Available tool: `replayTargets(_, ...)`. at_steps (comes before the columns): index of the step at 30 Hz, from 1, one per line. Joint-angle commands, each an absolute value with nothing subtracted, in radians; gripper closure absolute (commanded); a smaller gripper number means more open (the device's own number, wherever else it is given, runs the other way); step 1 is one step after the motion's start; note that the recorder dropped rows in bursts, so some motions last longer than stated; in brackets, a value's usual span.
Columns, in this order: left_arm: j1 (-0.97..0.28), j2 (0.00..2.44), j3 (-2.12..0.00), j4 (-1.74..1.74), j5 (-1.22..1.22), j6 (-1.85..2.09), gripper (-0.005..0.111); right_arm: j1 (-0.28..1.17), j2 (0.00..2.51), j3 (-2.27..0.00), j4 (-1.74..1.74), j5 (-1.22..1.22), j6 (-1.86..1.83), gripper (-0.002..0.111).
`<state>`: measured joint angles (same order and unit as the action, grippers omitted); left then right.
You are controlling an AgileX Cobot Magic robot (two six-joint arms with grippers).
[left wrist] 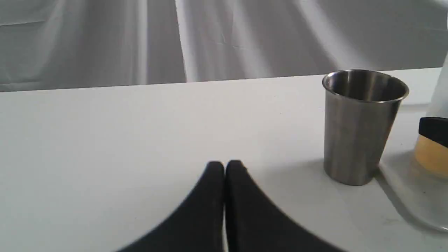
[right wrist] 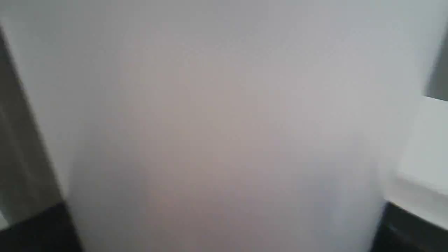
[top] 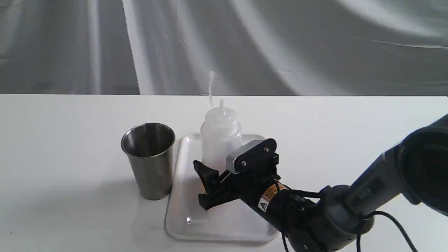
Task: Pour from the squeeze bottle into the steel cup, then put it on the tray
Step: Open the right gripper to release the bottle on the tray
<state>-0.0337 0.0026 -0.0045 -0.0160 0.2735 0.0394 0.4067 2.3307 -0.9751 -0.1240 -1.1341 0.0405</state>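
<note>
So, your squeeze bottle (top: 220, 133) stands upright on the tray (top: 210, 220), with the right gripper (top: 215, 165) open around its lower body. Left gripper (left wrist: 225, 168) is pinched together, idle over the table (top: 70, 140). Steel cup (top: 148, 157) sits just left of the tray (inside reads dark, no liquid I can make out), but I'd call the pour done. Bottle's translucent white, amber at the bottom, cap strap up.
</note>
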Motion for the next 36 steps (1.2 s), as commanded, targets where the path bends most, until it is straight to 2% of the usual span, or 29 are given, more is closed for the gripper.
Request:
replayTargets(1, -0.039, 0.0, 0.0, -0.015, 0.266, 0.035, 0.107, 0.406, 2.328, -0.98, -0.12, -1.147, 0.03, 0.03)
replayTargets(12, -0.039, 0.0, 0.0, -0.015, 0.266, 0.037, 0.107, 0.406, 2.328, -0.98, -0.132, -1.124, 0.033, 0.019)
replayTargets(25, -0.039, 0.0, 0.0, -0.015, 0.266, 0.035, 0.107, 0.406, 2.246, -0.973, -0.146, -0.995, 0.031, 0.019)
replayTargets(36, -0.039, 0.0, 0.0, -0.015, 0.266, 0.037, 0.107, 0.392, 2.121, -0.82, -0.146, -0.971, 0.031, 0.019)
